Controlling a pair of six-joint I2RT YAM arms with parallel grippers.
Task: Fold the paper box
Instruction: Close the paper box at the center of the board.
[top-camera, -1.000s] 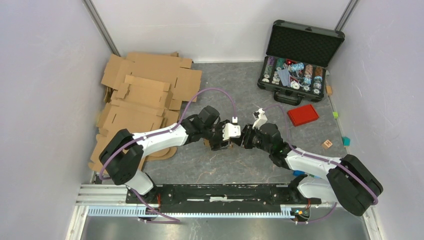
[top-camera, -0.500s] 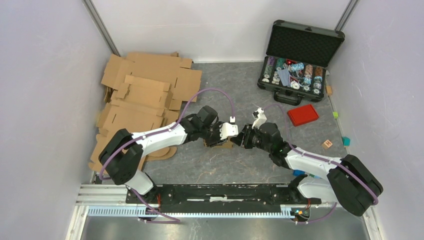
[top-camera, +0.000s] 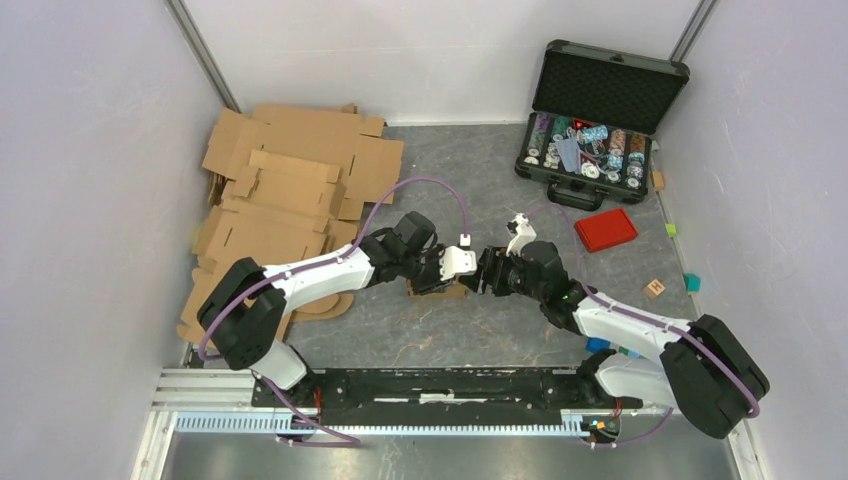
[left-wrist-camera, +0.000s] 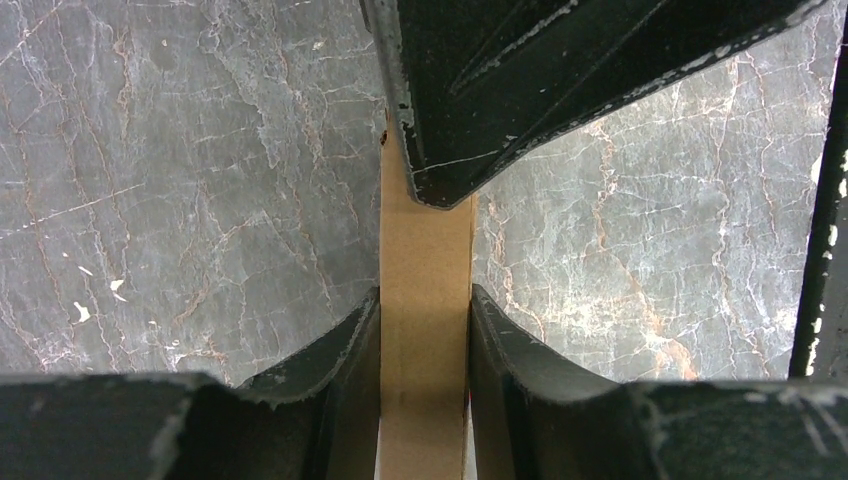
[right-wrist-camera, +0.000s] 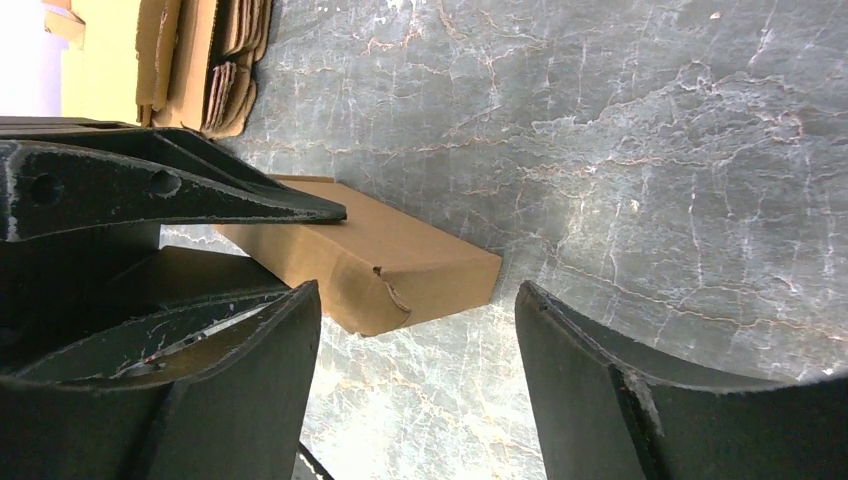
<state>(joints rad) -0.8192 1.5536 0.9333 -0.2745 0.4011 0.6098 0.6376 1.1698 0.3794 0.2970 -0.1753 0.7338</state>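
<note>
The paper box (top-camera: 447, 291) is a small flat brown carton lying low over the grey table between the two arms. My left gripper (top-camera: 462, 281) is shut on it: in the left wrist view both fingers (left-wrist-camera: 350, 350) press the sides of a narrow brown edge of the paper box (left-wrist-camera: 425, 260). My right gripper (top-camera: 484, 274) faces it from the right and stands open. In the right wrist view the paper box (right-wrist-camera: 400, 262) lies just beyond my spread right gripper (right-wrist-camera: 415, 310), with nothing between the fingers. One corner of the box shows a small tear.
A heap of flat cardboard sheets (top-camera: 290, 190) covers the back left. A black case (top-camera: 595, 125) with poker chips stands open at the back right, a red lid (top-camera: 606, 229) in front of it. A wooden block (top-camera: 655, 288) and small coloured cubes (top-camera: 692, 283) lie at the right.
The right gripper has opened and let go of the box. The left gripper has closed on the box, and both grippers have hardly moved.
</note>
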